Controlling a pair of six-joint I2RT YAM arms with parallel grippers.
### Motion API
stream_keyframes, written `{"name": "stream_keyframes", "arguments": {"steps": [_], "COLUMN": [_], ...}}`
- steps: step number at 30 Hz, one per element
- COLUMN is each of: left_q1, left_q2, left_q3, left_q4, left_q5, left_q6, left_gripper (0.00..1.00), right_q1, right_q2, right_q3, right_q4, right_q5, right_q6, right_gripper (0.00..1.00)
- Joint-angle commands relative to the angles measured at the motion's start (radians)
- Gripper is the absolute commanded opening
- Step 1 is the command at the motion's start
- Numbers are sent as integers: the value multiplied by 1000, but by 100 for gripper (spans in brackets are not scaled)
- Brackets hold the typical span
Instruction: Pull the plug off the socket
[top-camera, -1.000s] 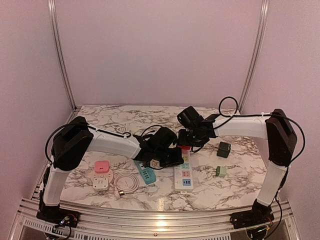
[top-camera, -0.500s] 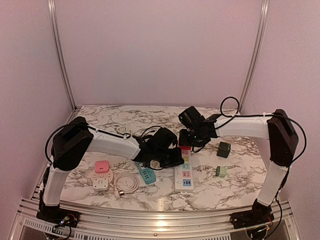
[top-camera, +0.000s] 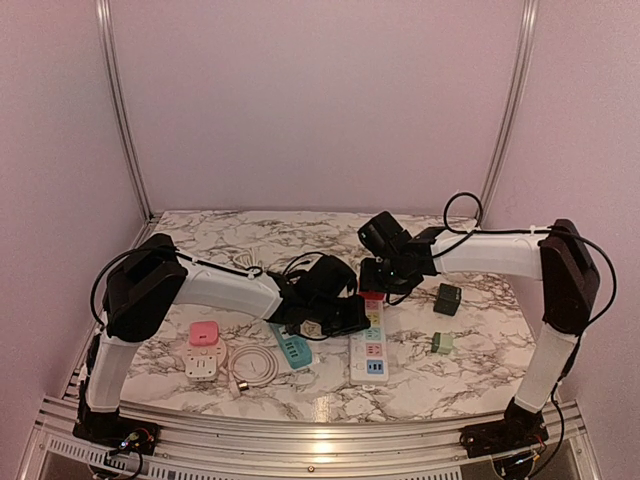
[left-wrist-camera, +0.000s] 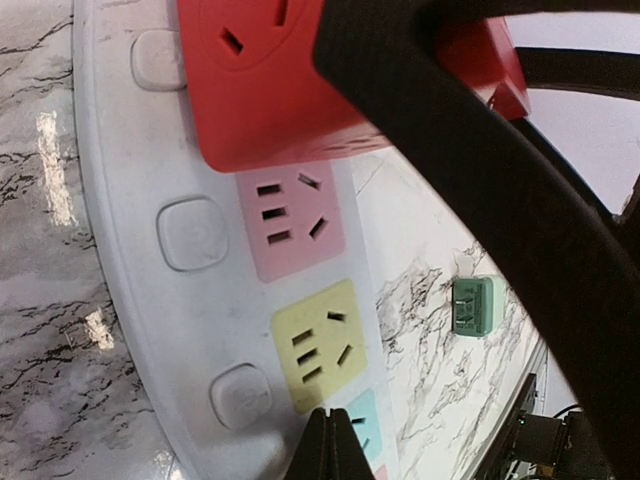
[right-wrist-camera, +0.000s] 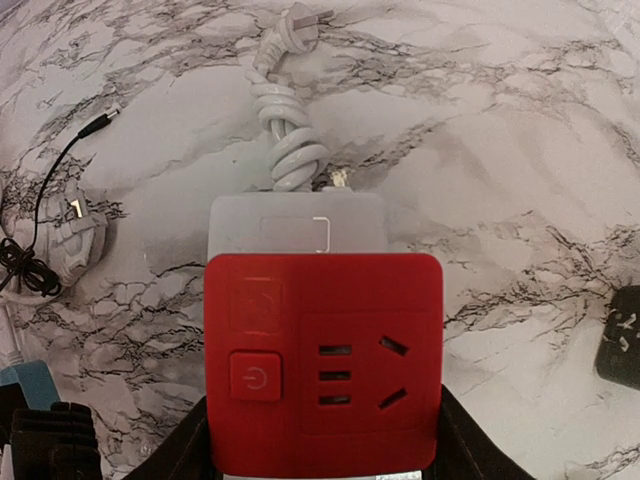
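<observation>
A red plug block (top-camera: 371, 297) sits over the far end of a white power strip (top-camera: 368, 352) with coloured outlets. My right gripper (top-camera: 379, 284) is shut on the red plug (right-wrist-camera: 322, 360), with a black finger (right-wrist-camera: 470, 445) on each side of it. My left gripper (top-camera: 350, 318) is shut and empty, its tips (left-wrist-camera: 330, 440) resting on the strip (left-wrist-camera: 190, 300) beside the yellow outlet, just short of the red plug (left-wrist-camera: 290, 90). I cannot tell whether the plug's pins are still in the strip.
The strip's coiled white cord (right-wrist-camera: 285, 130) lies beyond it. A teal strip (top-camera: 292, 348), a pink-and-white adapter (top-camera: 203, 345) and a coiled white cable (top-camera: 255, 368) lie at the left. A dark green cube (top-camera: 447, 298) and a small green adapter (top-camera: 442, 343) lie at the right.
My right gripper, holding the red plug, has shifted very slightly to the right. The left arm has stayed in place on the strip.
</observation>
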Motion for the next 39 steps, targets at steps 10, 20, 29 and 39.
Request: {"name": "stream_keyframes", "arguments": {"steps": [10, 20, 29, 39], "left_q1": [-3, 3, 14, 14], "left_q2": [94, 100, 107, 132], "left_q3": [-48, -51, -65, -39], "left_q4": [-201, -191, -173, -188], "left_q5": [-19, -13, 3, 14], "left_q6": [-16, -24, -41, -39], "left_gripper": [0, 0, 0, 0], "right_q1": [34, 75, 75, 103], "right_q2": [-144, -150, -216, -217], "right_q3": [-1, -31, -104, -76], "right_q4": [82, 94, 118, 81], "right_q5": [39, 64, 115, 143], "right_q6": [36, 62, 95, 82], "right_gripper": [21, 19, 17, 16]}}
